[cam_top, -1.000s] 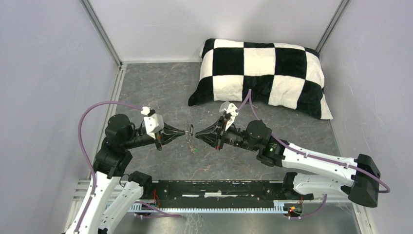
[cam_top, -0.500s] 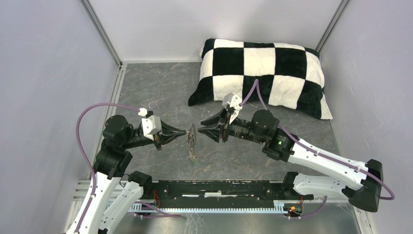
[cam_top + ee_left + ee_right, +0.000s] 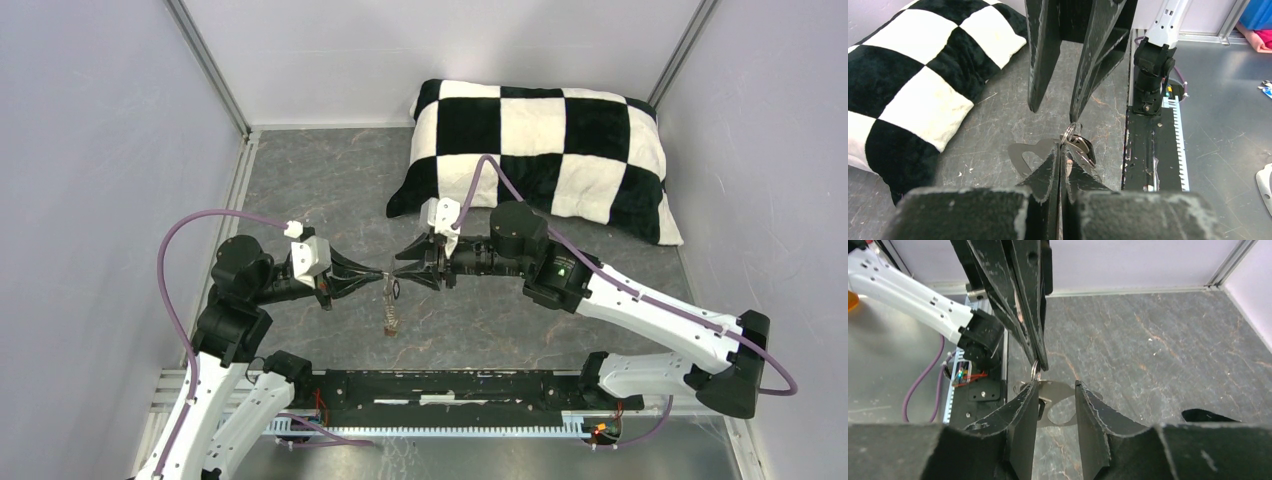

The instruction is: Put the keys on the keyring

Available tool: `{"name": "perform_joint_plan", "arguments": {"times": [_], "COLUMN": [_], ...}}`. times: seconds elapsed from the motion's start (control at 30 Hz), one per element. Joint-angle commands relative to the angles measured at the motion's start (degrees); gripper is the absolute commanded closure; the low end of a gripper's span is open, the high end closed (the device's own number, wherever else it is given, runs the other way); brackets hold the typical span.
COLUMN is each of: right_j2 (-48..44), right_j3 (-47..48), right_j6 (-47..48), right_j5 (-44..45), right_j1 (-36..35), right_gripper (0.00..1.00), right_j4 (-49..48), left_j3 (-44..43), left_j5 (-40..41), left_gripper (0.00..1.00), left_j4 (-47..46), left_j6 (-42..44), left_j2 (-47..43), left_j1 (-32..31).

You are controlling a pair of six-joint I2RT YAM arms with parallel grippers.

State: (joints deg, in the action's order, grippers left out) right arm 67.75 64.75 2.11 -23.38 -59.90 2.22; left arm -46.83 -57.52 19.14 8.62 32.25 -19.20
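Observation:
My left gripper (image 3: pixel 384 273) is shut on the keyring (image 3: pixel 1023 152), a flat grey fob that sticks out to the left of its closed tips (image 3: pixel 1063 150). A small wire ring (image 3: pixel 1071 131) rises from those tips, and the keys (image 3: pixel 1082 146) hang from it on the right. In the top view the keys (image 3: pixel 390 318) dangle below the two grippers, above the table. My right gripper (image 3: pixel 401 272) faces the left one tip to tip and stands open. In the right wrist view the fob (image 3: pixel 1055 388) shows between its spread fingers (image 3: pixel 1054 390), ungripped.
A black-and-white checked pillow (image 3: pixel 540 150) lies at the back right, behind the right arm. The black base rail (image 3: pixel 450 385) runs along the near edge. Enclosure walls close in left, right and back of the grey marbled table (image 3: pixel 320 180).
The right gripper has opened, let go, and risen a little and turned, its tips now meeting the left gripper's. The left gripper stays shut; the keys hang a little lower and further left.

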Motion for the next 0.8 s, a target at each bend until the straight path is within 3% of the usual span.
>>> {"name": "perform_joint_plan", "arguments": {"times": [0.0,0.4,0.77], "right_j2": [0.28,0.31,2.96], "right_j3": [3.27,1.09,3.03], "right_j6": [2.91,-1.68,-1.78], "right_j5": [-2.37,-5.28,-5.0], "right_j1": [0.03,0.0,0.01], "right_gripper": [0.62,0.67,0.76], "right_j4": [2.89,-3.97,0.32], "left_j3": [-2.45,-2.21,-2.39], "left_j5": [-1.01,0.27,1.09], "left_gripper": [0.98,0.98,0.98], "left_j4": [-2.68,-1.43,-1.2], "left_j6": [-2.57,-1.25,-0.97], "left_j2": [0.09,0.09,-0.2], "left_j1": [0.13,0.13,0.14]}}
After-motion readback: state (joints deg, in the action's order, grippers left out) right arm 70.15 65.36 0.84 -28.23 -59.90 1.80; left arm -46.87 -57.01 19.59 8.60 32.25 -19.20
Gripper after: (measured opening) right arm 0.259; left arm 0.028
